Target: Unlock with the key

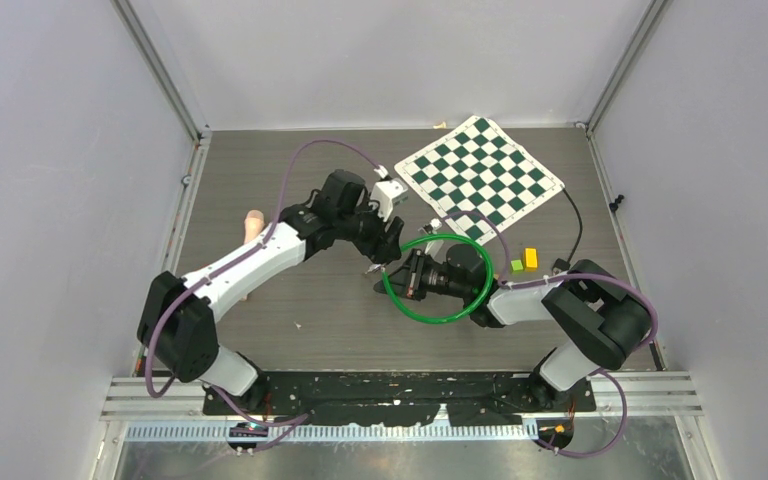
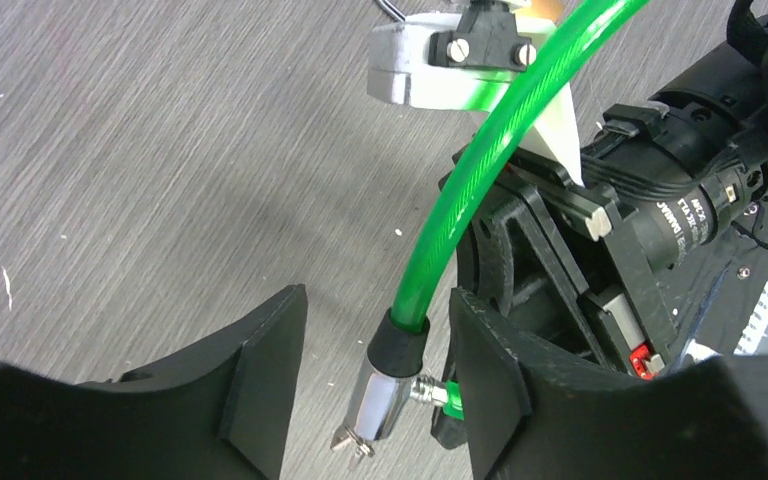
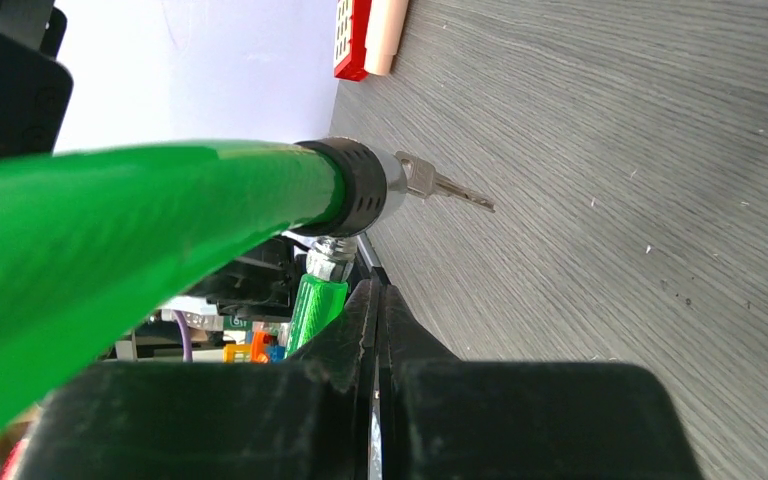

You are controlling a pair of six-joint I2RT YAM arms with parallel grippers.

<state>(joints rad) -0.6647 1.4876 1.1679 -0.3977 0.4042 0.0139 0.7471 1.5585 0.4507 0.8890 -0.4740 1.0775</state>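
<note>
A green cable lock [image 1: 438, 318] forms a loop at the table's middle. Its silver lock body [image 2: 392, 398] hangs well above the table, with a small key [image 2: 352, 440] sticking out of its lower end. My left gripper [image 2: 375, 335] is open, one finger on each side of the lock body without touching it. My right gripper [image 3: 375, 295] is shut, its jaws pressed together right beside the green plug [image 3: 312, 308] that enters the lock body's side. What sits between the jaws is hidden. The key also shows in the right wrist view [image 3: 445, 185].
A green-and-white chessboard mat [image 1: 480, 180] lies at the back right. A yellow block [image 1: 530, 257] and a green block [image 1: 516, 265] sit right of the loop. A peach-coloured item [image 1: 252, 225] lies near the left arm.
</note>
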